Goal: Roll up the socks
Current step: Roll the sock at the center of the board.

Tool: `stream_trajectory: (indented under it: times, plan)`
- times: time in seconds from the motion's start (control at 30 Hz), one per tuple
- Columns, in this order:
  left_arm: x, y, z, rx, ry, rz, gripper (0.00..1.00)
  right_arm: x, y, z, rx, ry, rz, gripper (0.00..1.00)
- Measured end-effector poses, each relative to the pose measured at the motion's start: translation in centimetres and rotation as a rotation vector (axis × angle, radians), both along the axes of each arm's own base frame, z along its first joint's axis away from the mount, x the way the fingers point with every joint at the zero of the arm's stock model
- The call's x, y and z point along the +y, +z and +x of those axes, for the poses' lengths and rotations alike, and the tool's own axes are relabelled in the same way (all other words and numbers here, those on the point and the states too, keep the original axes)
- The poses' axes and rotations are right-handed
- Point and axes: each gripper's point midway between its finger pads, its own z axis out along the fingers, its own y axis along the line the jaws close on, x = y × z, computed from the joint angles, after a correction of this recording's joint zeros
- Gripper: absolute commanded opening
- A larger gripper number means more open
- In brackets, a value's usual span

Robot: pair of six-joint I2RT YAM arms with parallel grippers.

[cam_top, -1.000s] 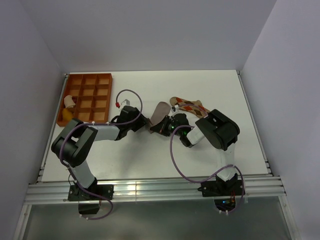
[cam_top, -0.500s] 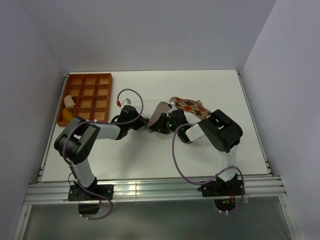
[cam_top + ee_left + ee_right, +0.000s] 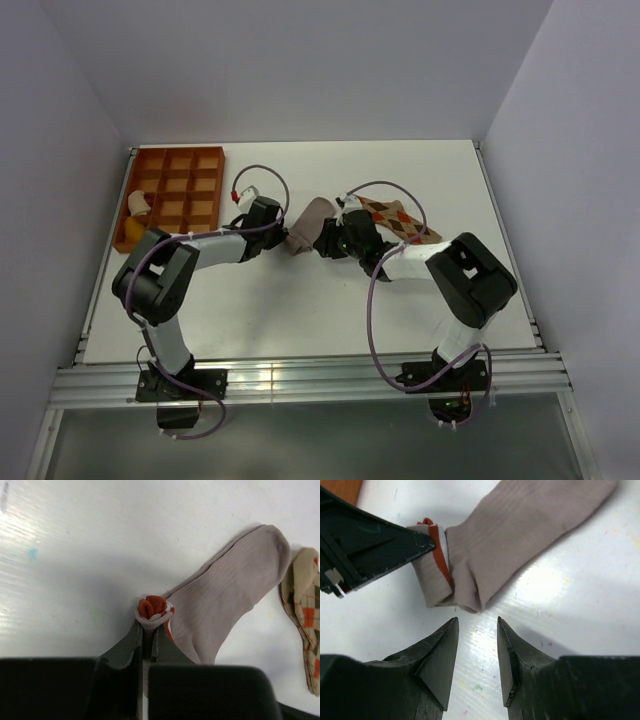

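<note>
The grey-brown sock point(image 3: 310, 222) lies mid-table, its red-and-white striped cuff point(image 3: 152, 611) bunched and pinched between the jaws of my left gripper point(image 3: 148, 630), which is shut on it. In the top view the left gripper point(image 3: 287, 238) meets the sock from the left. My right gripper point(image 3: 477, 622) is open just short of the sock's folded edge point(image 3: 465, 597), touching nothing; it sits to the sock's right point(image 3: 320, 244). The tan argyle sock point(image 3: 396, 221) lies flat beside it, its edge showing in the left wrist view point(image 3: 305, 625).
An orange compartment tray point(image 3: 178, 193) stands at the back left with small items in its left cells. The left gripper's finger point(image 3: 380, 545) shows at the upper left of the right wrist view. White table point(image 3: 300, 310) spreads in front of the arms.
The left gripper has shut on the grey-brown sock's cuff. The right gripper has let go of the sock, opened and drawn back slightly; its arm has swung outward to the right.
</note>
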Motion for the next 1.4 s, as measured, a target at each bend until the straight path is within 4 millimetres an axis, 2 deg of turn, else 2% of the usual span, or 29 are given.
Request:
stream_trajectory:
  times: [0.13, 0.23, 0.4, 0.57, 0.77, 0.97, 1.2, 1.4]
  plan:
    - [0.8, -0.1, 1.2, 0.018, 0.043, 0.050, 0.00, 0.0, 0.4, 0.6, -0.054, 0.032, -0.062, 0.45]
    - [1.0, 0.1, 2.2, 0.019, 0.053, 0.072, 0.00, 0.7, 1.0, 0.7, -0.111, 0.075, -0.107, 0.47]
    - [1.5, -0.1, 1.8, 0.034, 0.044, 0.097, 0.00, 3.6, 1.8, -1.0, -0.213, 0.188, -0.154, 0.52]
    - [2.1, -0.1, 0.5, 0.054, 0.016, 0.123, 0.00, 5.9, 2.6, -2.2, -0.318, 0.269, -0.191, 0.54]
    - [2.0, -0.1, -0.1, 0.070, -0.016, 0.131, 0.00, 7.3, 1.1, -2.5, -0.356, 0.318, -0.239, 0.55]
    - [2.0, -0.2, -0.7, 0.092, -0.038, 0.139, 0.00, 7.8, -0.4, -2.4, -0.366, 0.340, -0.268, 0.56]
    - [2.0, -0.2, -1.1, 0.118, -0.052, 0.148, 0.00, 8.4, -0.3, -2.2, -0.411, 0.365, -0.285, 0.56]
    - [1.9, -0.2, -1.4, 0.132, -0.061, 0.145, 0.00, 9.5, -1.0, -2.4, -0.422, 0.393, -0.304, 0.57]
